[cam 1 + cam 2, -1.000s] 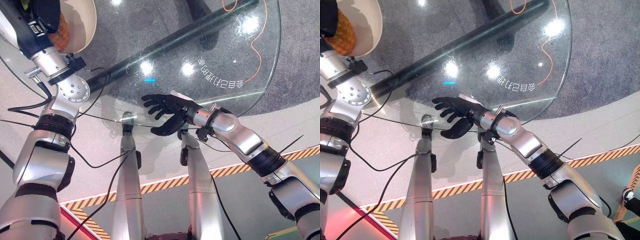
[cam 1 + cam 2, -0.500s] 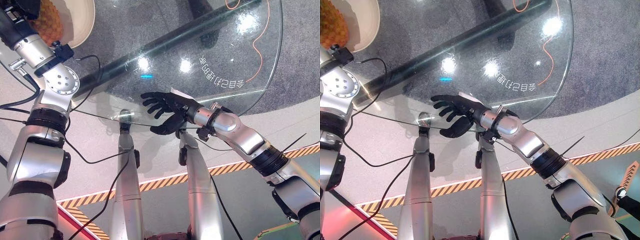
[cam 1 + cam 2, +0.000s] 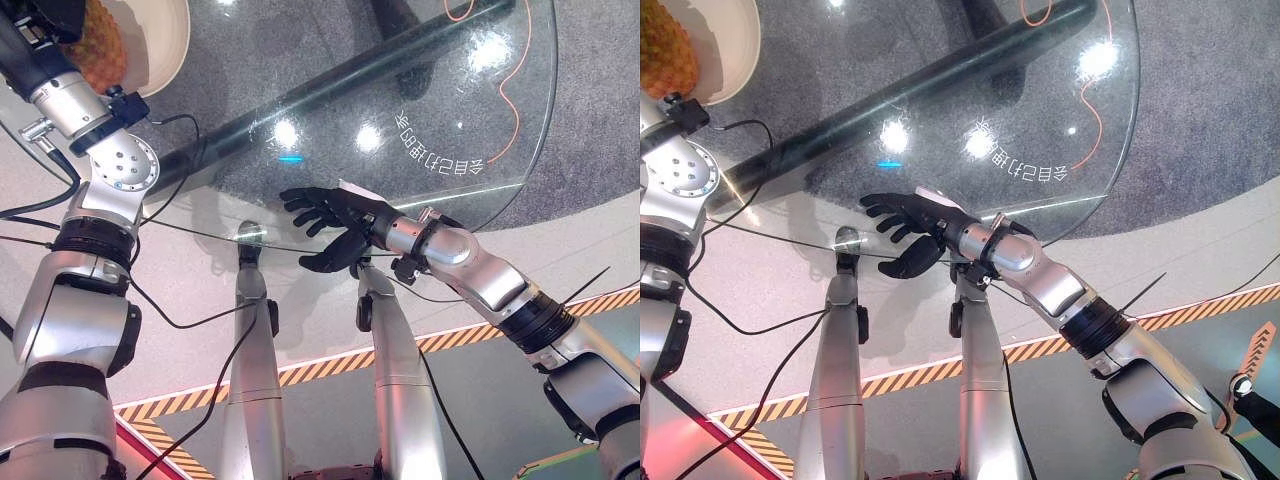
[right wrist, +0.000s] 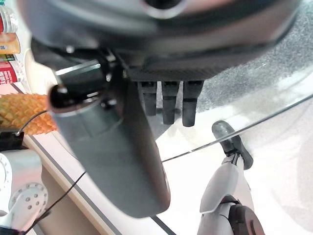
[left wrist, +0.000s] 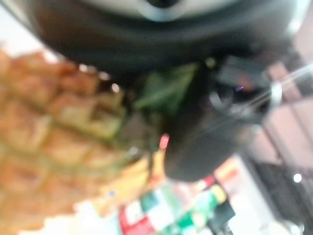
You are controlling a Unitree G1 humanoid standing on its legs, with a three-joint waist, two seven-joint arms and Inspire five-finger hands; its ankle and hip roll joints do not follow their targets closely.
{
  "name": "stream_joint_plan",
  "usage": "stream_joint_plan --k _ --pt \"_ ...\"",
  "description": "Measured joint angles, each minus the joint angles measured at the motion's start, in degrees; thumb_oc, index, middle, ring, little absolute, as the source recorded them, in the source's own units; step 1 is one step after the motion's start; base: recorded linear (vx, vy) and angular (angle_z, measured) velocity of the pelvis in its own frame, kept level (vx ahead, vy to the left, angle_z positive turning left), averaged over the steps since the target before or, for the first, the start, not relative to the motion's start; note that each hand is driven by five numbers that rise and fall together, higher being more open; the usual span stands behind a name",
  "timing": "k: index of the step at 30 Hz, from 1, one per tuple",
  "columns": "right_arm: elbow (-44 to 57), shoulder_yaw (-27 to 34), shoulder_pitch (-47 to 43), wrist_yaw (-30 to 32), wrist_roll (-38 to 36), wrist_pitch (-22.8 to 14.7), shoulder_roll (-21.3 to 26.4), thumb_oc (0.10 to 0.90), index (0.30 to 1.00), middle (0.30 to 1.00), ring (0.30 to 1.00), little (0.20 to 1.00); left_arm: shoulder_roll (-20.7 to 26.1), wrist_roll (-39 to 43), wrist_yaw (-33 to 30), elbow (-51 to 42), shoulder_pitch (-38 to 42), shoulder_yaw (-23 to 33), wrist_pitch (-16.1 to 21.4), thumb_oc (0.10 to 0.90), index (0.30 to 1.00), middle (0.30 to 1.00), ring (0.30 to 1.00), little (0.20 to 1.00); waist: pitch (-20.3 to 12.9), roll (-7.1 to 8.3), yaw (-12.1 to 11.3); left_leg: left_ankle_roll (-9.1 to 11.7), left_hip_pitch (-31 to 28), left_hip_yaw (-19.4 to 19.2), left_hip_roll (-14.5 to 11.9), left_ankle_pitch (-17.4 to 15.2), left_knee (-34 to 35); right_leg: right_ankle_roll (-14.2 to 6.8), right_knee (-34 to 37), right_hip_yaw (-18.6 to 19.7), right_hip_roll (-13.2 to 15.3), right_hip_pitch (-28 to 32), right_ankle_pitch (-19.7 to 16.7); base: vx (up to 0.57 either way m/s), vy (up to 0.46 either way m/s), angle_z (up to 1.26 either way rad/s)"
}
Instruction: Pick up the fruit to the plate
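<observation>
At the far left, the left arm reaches up over a cream plate [image 3: 165, 45] that sits at the back left edge of a round glass table [image 3: 480, 130]. A pineapple [image 3: 100, 50], orange-brown with a scaly skin, shows against the plate just beside the arm's wrist, and in the left wrist view the same fruit lies right up against the left hand [image 5: 195, 147], with a bit of green leaf at the dark bulk of the hand. The dark thumb stands close beside the fruit, but I cannot tell whether the fingers are curled round the pineapple or merely lie against it, nor whether the fruit rests on the plate or hangs above it. A long dark bar [image 3: 330, 90] runs aslant under the glass from the plate side toward the far right. Near the middle, at the near edge of the table, the right hand [image 3: 335, 225] hovers with its fingers spread wide and holding nothing; the right wrist view shows its fingers straight and its thumb standing apart from them. It is well apart from the plate and the pineapple. Farther right, an orange cord [image 3: 510, 110] curls on top of the glass.
</observation>
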State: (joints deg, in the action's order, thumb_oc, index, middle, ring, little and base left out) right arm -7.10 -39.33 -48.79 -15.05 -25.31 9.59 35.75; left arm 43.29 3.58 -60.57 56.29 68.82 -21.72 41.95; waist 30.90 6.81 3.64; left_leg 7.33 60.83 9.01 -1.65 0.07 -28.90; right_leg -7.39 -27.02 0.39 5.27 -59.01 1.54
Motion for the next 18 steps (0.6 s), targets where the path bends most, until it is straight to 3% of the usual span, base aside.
stream_joint_plan --k 1,18 --pt "0.0 -0.1 0.0 0.0 0.0 0.0 0.0 0.800 0.900 0.900 0.900 0.900 0.0 0.0 0.4 0.0 -0.2 0.0 -0.4 0.800 0.900 0.900 0.900 0.900 0.0 0.00 0.0 0.0 -0.2 0.0 0.0 0.0 -0.1 0.0 -0.2 0.0 0.0 0.1 0.0 0.00 0.000 0.00" --pt "-0.3 -0.3 4.4 0.0 0.2 1.3 -1.1 0.800 0.900 0.900 0.900 0.900 0.0 0.2 1.4 0.0 -4.2 -0.1 -0.9 0.800 0.900 0.900 0.900 0.900 0.1 -0.12 -0.4 0.0 -5.7 -1.3 0.0 0.6 2.1 0.0 -0.8 1.5 0.1 3.7 0.1 0.00 0.000 0.00"
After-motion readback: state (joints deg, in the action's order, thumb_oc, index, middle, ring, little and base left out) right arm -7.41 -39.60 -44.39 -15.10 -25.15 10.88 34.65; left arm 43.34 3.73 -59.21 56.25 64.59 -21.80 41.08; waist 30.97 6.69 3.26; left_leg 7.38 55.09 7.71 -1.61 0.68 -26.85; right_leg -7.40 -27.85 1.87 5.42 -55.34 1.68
